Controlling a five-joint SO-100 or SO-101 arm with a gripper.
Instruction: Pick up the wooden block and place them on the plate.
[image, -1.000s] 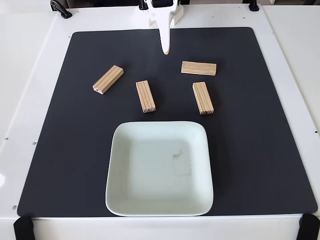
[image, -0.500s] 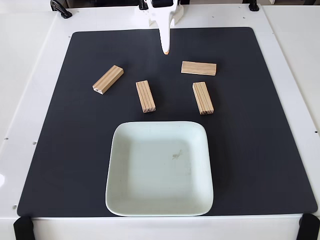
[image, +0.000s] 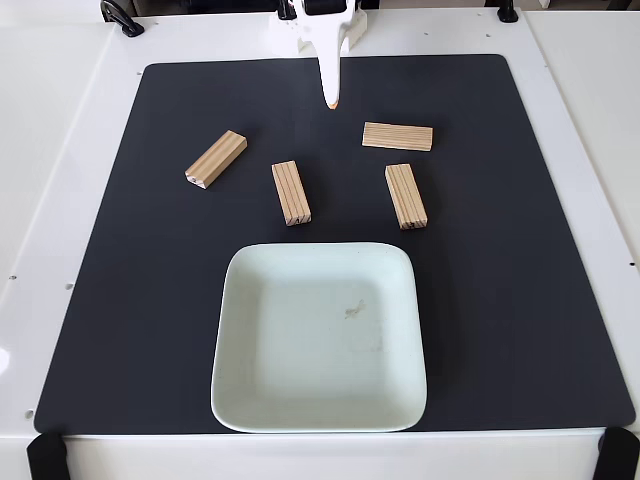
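While the pincer (image: 331, 100) hangs at the far edge of the black mat (image: 120, 300) with its white fingers drawn to a single orange-tipped point, apparently clenched on nothing, all four wooden blocks lie nearer the camera than it: one wooden block (image: 397, 136) just to its right in the fixed view, a second (image: 291, 193) below and slightly left, a third (image: 406, 196) below and right, and a fourth (image: 216, 159) angled well off to its left. The plate (image: 240, 400) sits beyond them, nearest the camera, with no block on it, so the task looks unstarted. The blocks lie at different angles, so a descent without matching wrist rotation could clip a corner and spin a block away; a release above the raised rim could bounce a block off onto the white surface (image: 60, 120)
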